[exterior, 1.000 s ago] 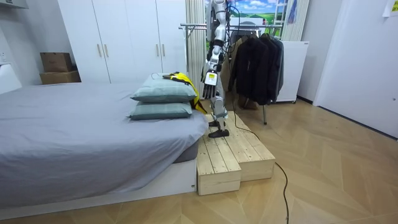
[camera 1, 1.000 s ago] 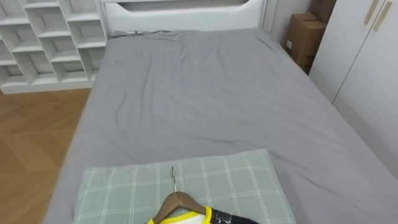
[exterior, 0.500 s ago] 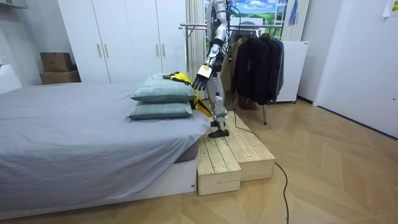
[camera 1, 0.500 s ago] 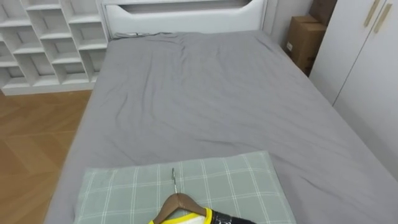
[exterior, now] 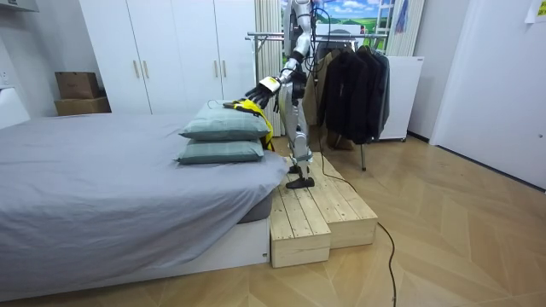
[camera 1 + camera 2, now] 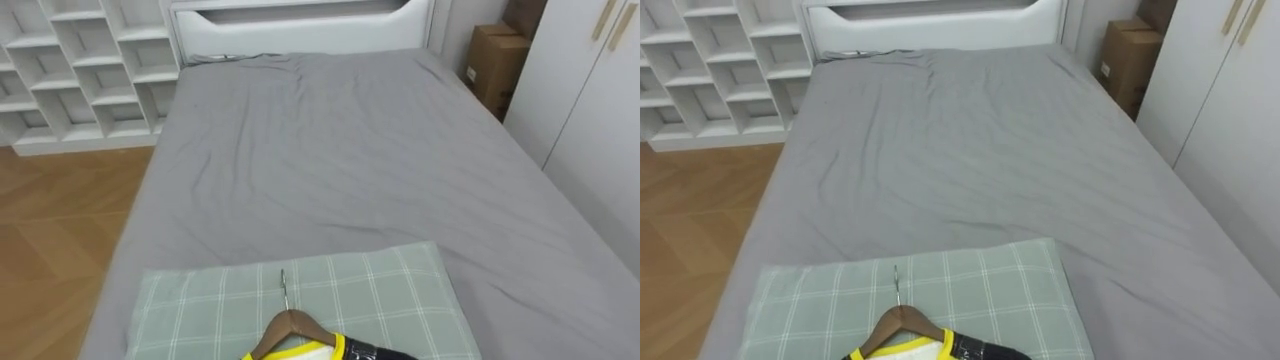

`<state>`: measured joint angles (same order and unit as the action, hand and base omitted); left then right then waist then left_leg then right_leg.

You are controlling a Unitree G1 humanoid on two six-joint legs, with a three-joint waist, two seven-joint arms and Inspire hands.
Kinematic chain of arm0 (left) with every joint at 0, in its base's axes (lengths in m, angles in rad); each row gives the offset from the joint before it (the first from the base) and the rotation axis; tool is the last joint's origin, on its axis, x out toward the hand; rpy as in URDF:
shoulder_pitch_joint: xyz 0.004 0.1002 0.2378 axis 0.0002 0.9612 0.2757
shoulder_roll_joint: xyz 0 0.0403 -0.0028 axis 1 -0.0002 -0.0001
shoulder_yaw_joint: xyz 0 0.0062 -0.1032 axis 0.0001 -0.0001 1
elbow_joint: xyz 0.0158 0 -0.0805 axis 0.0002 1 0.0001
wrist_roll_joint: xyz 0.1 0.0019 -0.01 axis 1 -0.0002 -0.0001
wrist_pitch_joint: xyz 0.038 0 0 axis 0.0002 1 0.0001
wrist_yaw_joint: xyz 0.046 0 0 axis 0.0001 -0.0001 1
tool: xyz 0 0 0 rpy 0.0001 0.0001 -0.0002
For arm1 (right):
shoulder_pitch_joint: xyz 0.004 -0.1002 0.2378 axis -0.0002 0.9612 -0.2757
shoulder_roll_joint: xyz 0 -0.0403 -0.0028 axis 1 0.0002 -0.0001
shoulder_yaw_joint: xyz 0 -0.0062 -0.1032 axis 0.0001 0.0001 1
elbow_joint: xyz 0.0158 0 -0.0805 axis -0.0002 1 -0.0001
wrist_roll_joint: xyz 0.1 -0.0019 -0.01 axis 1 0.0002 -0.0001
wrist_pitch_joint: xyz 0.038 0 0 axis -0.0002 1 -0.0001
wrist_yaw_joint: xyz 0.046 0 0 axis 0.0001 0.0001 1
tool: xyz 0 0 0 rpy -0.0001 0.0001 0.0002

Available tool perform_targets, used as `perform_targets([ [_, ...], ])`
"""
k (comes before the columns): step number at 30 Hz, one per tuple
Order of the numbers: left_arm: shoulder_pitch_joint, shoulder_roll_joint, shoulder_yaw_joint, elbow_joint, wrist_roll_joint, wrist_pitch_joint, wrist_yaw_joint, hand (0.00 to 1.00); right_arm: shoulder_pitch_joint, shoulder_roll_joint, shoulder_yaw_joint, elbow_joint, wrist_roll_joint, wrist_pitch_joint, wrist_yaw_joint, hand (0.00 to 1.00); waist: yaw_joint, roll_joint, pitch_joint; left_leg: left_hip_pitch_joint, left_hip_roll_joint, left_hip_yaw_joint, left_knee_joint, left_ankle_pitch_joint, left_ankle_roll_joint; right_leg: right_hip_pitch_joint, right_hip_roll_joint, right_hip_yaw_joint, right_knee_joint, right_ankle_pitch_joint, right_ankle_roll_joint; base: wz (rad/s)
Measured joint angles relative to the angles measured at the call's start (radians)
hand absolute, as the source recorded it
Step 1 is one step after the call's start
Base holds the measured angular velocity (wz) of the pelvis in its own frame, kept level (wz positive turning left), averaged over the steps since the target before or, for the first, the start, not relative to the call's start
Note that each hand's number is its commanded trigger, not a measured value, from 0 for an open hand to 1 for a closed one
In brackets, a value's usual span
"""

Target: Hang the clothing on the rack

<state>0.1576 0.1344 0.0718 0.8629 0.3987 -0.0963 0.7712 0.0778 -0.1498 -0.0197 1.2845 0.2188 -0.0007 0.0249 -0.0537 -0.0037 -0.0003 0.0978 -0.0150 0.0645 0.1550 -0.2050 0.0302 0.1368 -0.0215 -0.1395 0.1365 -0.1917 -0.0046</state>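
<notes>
From my seat, the shirt (image 6: 332, 349), yellow with black trim, lies already threaded on a wooden hanger (image 6: 291, 322). Both rest on the upper of two green checked pillows (image 6: 400, 290) at the near end of the grey bed (image 6: 340, 150). The hanger's thin metal hook (image 6: 283, 290) lies flat on the pillow and points up the bed towards the headboard.

In the room view the robot stands on a low wooden step (image 5: 316, 213) at the pillow end of the bed. Its left robot hand (image 5: 260, 85) is held out just above the shirt. The hand is released, but at that range I cannot tell whether it touches the cloth yet.

I judge the shirt light, soft and floppy. If I grab a fold of it, it will likely sag, slide along the hanger, or drag the pillow with it. The hanger is the stiff part, so I would take hold at the wooden neck just under the hook, where the weight balances and the hook stays free. The wood looks smooth, so I want a firm wrap round it rather than a pinch.

The clothes rail (image 5: 264, 36) stands behind the robot, with dark jackets (image 5: 350, 85) hung on it. Carrying the shirt there calls for a turn on the step.
</notes>
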Motion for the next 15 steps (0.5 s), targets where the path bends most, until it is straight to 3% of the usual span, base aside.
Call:
perform_targets([
  [5,0.001,0.001,-0.047,-0.072,0.175,-0.005,0.007,0.0,-0.002,0.0,0.008,-0.002,0.004,-0.004,0.004,0.0,-0.004,-0.008,-0.0014,0.0,0.0,-0.011,0.0,0.0,0.0,0.001,0.0,-0.004,-0.002,0.0,0.0,0.01],
  [15,-0.004,0.002,-0.101,-0.11,0.283,-0.006,0.011,0.0,-0.015,0.0,0.036,-0.002,0.007,-0.013,0.0,0.0,-0.024,-0.01,-0.0001,0.0,-0.003,-0.011,0.011,0.0,0.0,0.005,-0.003,-0.004,-0.001,0.0,0.0,0.0],
])
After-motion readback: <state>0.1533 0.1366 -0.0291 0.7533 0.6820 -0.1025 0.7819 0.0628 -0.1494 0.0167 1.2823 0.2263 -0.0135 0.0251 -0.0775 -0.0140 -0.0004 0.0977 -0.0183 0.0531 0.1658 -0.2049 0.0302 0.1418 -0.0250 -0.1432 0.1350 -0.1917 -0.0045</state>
